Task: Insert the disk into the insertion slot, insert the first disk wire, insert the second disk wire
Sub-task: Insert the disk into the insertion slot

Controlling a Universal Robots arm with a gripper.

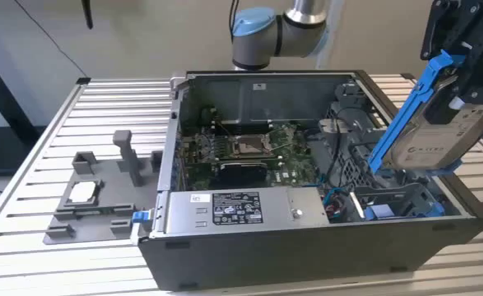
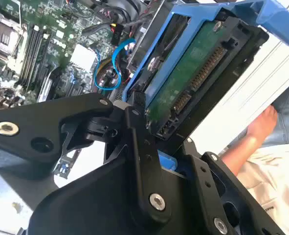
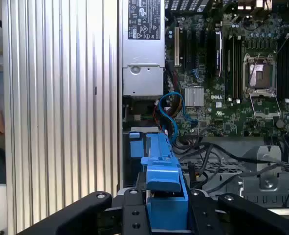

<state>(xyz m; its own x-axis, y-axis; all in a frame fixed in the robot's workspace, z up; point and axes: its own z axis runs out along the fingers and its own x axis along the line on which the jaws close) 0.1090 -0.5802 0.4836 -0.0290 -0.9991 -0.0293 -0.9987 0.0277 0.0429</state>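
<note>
Clearly, the disk (image 1: 435, 132) is pinched in the gripper (image 1: 465, 86), whose black fingers (image 2: 139, 142) are pressed together on its bright blue carrier frame. In the exterior view the disk is held steeply tilted. Its long axis runs from high on the exterior view's right down toward the left, and its pale label is turned to the camera. Its lower end is held over the end of the computer case (image 1: 307, 246) on the exterior view's right, close above the insertion slot (image 1: 393, 200). Whether the two touch cannot be told. In the second wrist view the disk's green circuit-board face and its row of connector pins are shown, close to the gripper.

Inside the open case a green motherboard (image 1: 250, 151) is seen lying flat, and a grey labelled power-supply box (image 1: 241, 209) is set along the near wall. Looped blue cables (image 3: 171, 110) are seen between that box and the drive cage. The case is set on a table (image 1: 101, 111) of pale slatted metal, where a grey fixture (image 1: 101, 185) with upright posts is placed close beside the case, on the exterior view's left. A person's hand (image 2: 261, 125) is seen just past the table's edge.
</note>
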